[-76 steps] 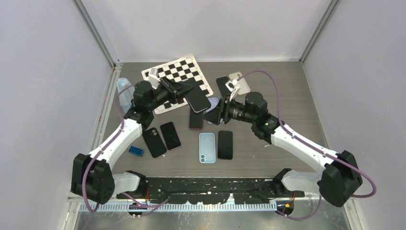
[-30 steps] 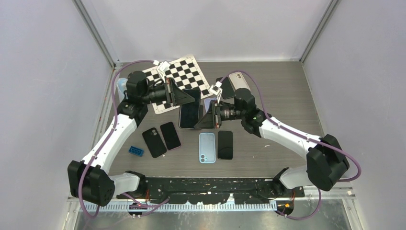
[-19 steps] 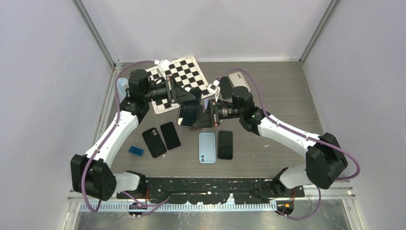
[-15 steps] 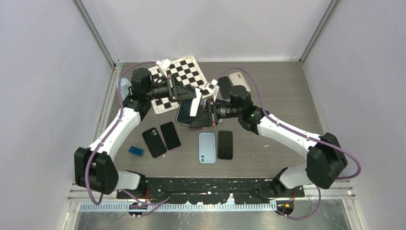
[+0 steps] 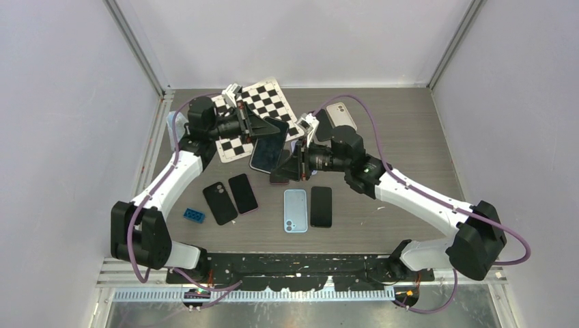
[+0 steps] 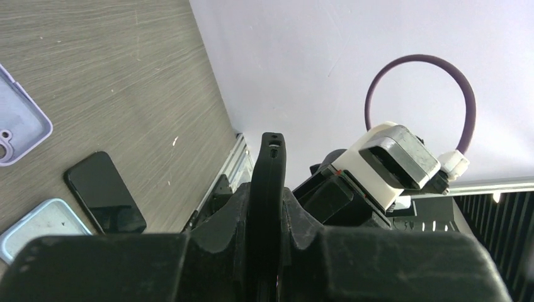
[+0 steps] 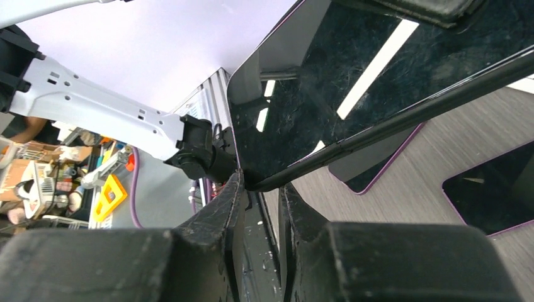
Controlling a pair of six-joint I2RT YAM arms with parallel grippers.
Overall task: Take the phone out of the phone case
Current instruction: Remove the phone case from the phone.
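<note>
A black phone in a black case (image 5: 267, 143) is held up above the table, beside the checkerboard. My left gripper (image 5: 249, 128) is shut on its upper left edge; in the left wrist view the case (image 6: 269, 163) stands edge-on between the fingers, midway at the left gripper (image 6: 267, 211). My right gripper (image 5: 290, 162) is at the lower right corner. In the right wrist view the glossy screen (image 7: 352, 82) fills the top, and the case corner (image 7: 252, 182) sits pinched between the tips of the right gripper (image 7: 258, 192).
Below the held phone lies a purple-edged phone (image 5: 278, 176). Two black phones (image 5: 220, 203) (image 5: 243, 193), a light blue case (image 5: 294, 210), a black phone (image 5: 321, 206) and a blue brick (image 5: 194, 216) lie nearer. The checkerboard (image 5: 263, 102) and a pale case (image 5: 341, 113) lie behind.
The held phone has risen and tilted, its top swinging toward the checkerboard. My left gripper has kept hold and shifted slightly back with it, and my right gripper has closed on it.
</note>
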